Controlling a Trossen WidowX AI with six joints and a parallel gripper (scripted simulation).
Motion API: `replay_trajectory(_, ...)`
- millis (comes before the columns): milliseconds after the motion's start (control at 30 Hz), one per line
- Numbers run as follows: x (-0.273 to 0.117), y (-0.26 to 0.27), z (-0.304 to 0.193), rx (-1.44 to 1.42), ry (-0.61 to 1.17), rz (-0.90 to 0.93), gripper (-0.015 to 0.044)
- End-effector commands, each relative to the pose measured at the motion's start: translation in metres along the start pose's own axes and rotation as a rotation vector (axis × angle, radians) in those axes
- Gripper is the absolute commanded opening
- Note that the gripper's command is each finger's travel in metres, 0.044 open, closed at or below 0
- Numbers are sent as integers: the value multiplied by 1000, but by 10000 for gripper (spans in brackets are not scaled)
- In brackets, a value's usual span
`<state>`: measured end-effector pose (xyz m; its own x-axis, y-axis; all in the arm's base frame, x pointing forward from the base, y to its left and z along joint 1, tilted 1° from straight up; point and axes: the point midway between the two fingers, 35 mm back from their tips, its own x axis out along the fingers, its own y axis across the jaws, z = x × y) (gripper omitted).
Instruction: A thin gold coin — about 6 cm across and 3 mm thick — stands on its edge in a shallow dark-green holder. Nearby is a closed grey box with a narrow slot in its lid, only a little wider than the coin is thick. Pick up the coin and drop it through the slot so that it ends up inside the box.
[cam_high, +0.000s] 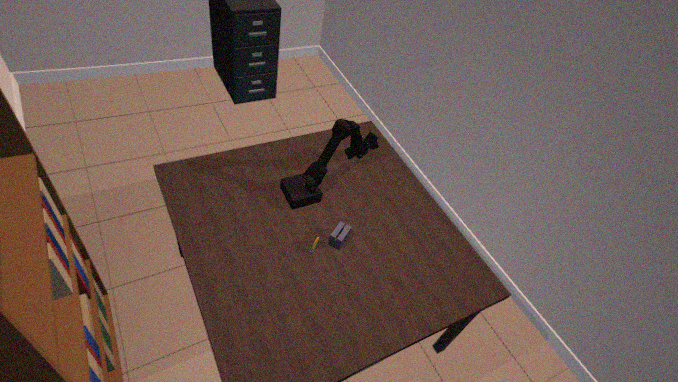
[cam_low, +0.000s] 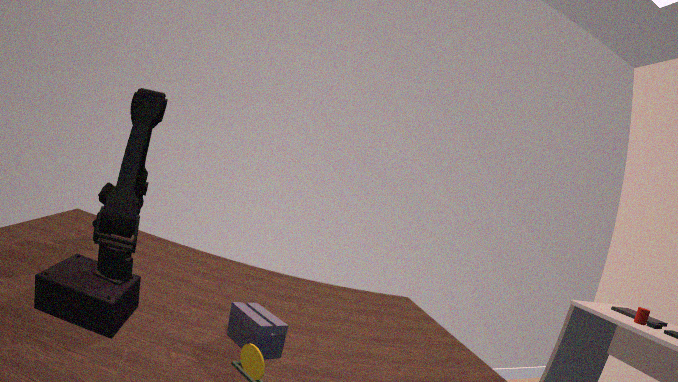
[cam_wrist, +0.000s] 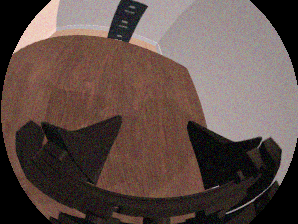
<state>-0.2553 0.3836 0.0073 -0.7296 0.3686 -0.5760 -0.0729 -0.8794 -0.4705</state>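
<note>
Coin (cam_high: 315, 243) stands upright in its green holder (cam_low: 243, 371) mid-worktop (cam_high: 260, 300), just left of the slotted grey box (cam_high: 340, 235), well away from every edge and far from the raised, widely spread, empty jaws (cam_high: 364, 146).

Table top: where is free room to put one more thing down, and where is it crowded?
Bare wood lies between the coin and the near table edge, and left of the arm base. It is tight where the coin stands beside the grey box.
</note>
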Motion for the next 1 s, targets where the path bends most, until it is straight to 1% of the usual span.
replay_trajectory(0,-1,-1,-3,10,5,-3,374)
replay_trajectory(67,-12,-8,-24,87,45,-27,321)
replay_trajectory(267,-68,-45,-96,407,198,-147,164)
replay_trajectory(433,-129,-62,-152,652,314,-278,161)
replay_trajectory(633,-201,-64,-209,973,421,-423,161)
replay_trajectory(800,-280,-50,-255,1288,508,-592,161)
replay_trajectory(967,-359,-17,-286,1606,572,-778,161)
